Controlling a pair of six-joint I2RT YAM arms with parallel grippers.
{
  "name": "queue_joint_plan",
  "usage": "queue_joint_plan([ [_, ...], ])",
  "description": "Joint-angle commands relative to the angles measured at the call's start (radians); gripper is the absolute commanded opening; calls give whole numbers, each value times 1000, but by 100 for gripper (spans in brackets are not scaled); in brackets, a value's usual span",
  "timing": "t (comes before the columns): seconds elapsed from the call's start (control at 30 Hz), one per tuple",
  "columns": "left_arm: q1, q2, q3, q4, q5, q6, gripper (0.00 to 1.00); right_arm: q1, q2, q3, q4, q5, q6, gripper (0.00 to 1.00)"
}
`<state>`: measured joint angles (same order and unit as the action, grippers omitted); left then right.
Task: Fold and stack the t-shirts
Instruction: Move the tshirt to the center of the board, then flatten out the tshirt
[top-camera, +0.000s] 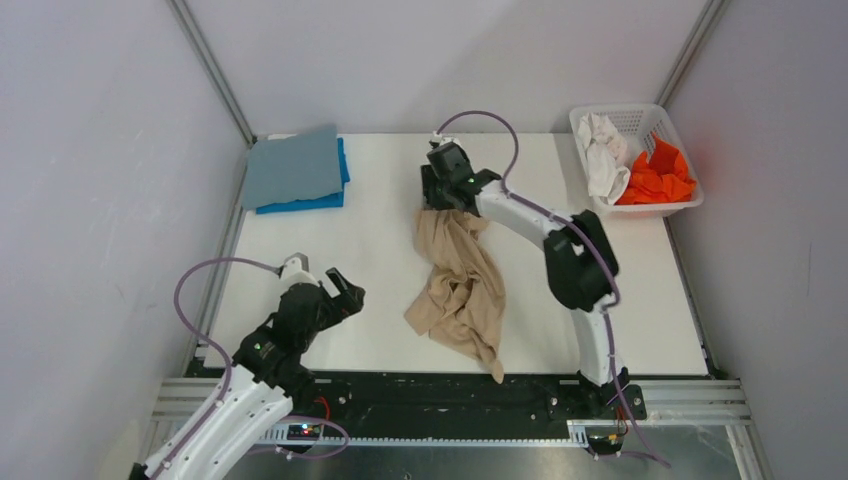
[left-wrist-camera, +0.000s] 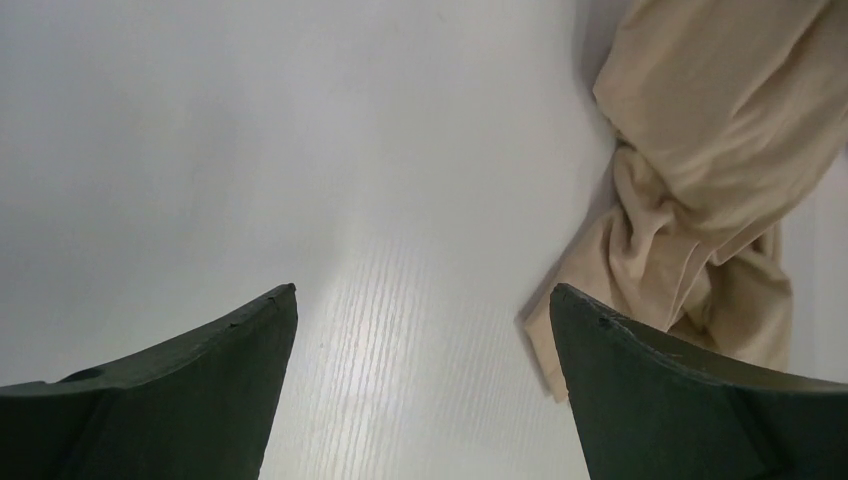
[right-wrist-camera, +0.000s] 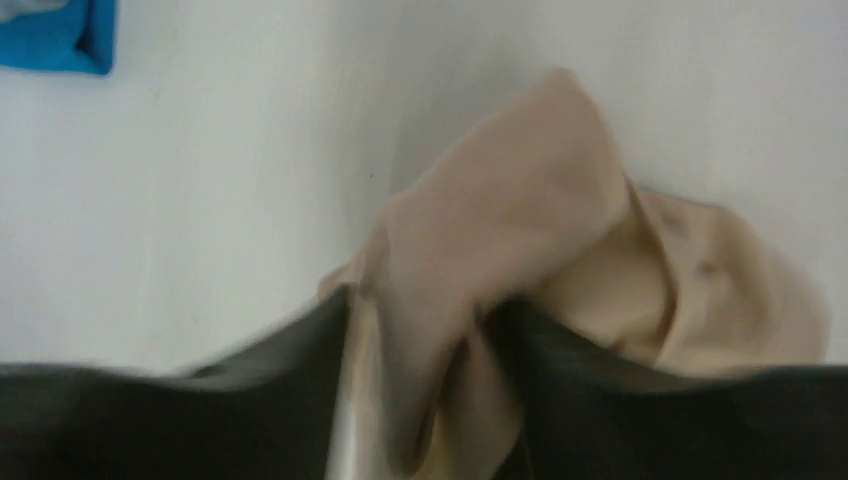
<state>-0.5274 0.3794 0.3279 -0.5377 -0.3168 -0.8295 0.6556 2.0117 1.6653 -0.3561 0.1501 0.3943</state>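
Tan t-shirt (right-wrist-camera: 520, 200) bunched between right fingers (right-wrist-camera: 620, 420), near left fingers (left-wrist-camera: 680, 400)

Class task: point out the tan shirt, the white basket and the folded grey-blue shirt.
tan shirt (top-camera: 460, 285), top view, crumpled middle.
white basket (top-camera: 640, 122), top view, far wall.
grey-blue shirt (top-camera: 293, 168), top view, folded top face.

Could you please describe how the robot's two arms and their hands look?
Both arms have white shells with black joints. The left arm and right arm each carry a looping purple cable and a small green light. The left hand and right hand are black, with two dark wedge-shaped fingers.
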Motion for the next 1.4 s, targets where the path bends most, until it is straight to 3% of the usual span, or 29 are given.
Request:
queue_joint_plan([
  [0.0, -20, 81, 58, 9, 92, -2, 100, -37, 87, 265, -144, 35, -36, 75],
  [0.07, -52, 133, 64, 13, 92, 10, 100, -42, 46, 247, -181, 91, -40, 96],
  [0.1, -69, 147, 73, 20, 84, 15, 100, -42, 12, 212, -174, 105, -48, 98],
  [0.23, -227, 253, 123, 62, 33, 61, 100, -47, -345, -108, -79, 97, -6, 99],
  [0.4, -496, 469, 214, 118, -88, 193, 100, -44, -718, -587, -112, 128, 126, 99],
  [0.57, -558, 688, 305, 175, -49, 286, 89, -16, -1030, -912, -174, 98, 247, 99],
  [0.67, -567, 789, 329, 213, -2, 313, 77, 11, -1129, -981, -216, 72, 271, 99],
  [0.87, -566, 917, 380, 227, 25, 353, 71, 31, -1256, -1053, -240, 47, 284, 99],
  [1.13, -565, 1051, 427, 231, 32, 361, 65, 32, -1288, -1080, -253, 55, 265, 99],
  [1.3, -540, 1110, 436, 235, 63, 353, 51, 32, -1301, -1089, -259, 72, 257, 100],
  [1.37, -533, 1109, 423, 239, 67, 349, 50, 33, -1305, -1093, -261, 80, 254, 99],
])
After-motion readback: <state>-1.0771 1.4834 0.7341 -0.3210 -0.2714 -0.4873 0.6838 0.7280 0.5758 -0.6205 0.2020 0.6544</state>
